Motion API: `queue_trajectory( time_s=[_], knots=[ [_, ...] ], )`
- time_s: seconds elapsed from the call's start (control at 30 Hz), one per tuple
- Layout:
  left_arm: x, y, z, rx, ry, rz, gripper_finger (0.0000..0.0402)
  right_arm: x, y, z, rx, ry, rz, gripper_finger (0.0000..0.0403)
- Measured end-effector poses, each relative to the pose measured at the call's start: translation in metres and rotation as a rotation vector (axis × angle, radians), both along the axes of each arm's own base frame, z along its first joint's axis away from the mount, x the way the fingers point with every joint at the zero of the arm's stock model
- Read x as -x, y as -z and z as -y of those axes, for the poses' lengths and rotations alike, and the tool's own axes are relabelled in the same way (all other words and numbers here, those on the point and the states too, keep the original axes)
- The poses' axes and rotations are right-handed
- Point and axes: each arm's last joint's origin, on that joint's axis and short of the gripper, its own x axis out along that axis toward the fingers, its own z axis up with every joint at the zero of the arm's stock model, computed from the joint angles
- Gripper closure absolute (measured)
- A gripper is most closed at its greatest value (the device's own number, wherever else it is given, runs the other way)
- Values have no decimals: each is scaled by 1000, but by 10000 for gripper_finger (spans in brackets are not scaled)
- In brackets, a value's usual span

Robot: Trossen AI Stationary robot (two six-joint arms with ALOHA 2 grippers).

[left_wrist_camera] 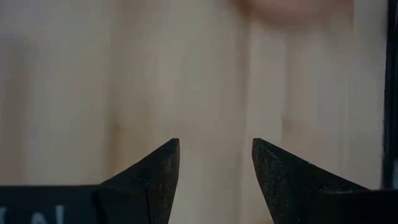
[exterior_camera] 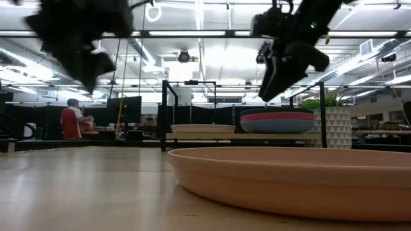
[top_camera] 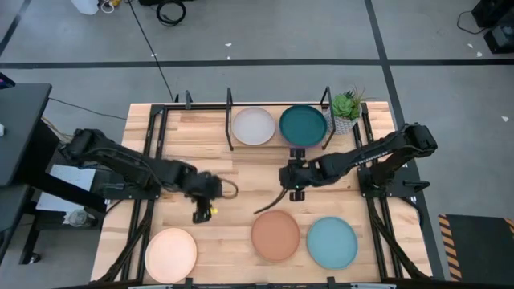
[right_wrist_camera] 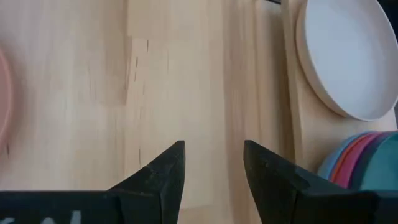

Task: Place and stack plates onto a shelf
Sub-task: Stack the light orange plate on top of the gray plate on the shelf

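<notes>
Plates (top_camera: 303, 124), round and matte, stack in the wire-rod shelf (top_camera: 230, 103); right hand (top_camera: 295, 178) gapes empty.

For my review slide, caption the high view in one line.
Both open grippers hover mid-table; plates sit on the shelf, three wait in front.

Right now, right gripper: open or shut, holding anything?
Open and empty. The right gripper shows a clear gap between its fingers with only bare table in it; it hangs near the teal-topped stack.
</notes>
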Motion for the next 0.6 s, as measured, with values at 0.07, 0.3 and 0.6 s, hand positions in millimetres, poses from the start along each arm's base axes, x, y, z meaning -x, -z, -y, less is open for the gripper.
queue_trajectory(
  time_s=[0.07,0.3,0.6],
  knots=[
    [1,12,11,33,25,-93,194,2,8,-4,13,-10,15,233],
    [7,38,46,52,94,-261,194,8,23,-9,19,-35,19,233],
    [21,46,75,66,-43,-346,194,4,21,-9,63,-105,33,233]
  ],
)
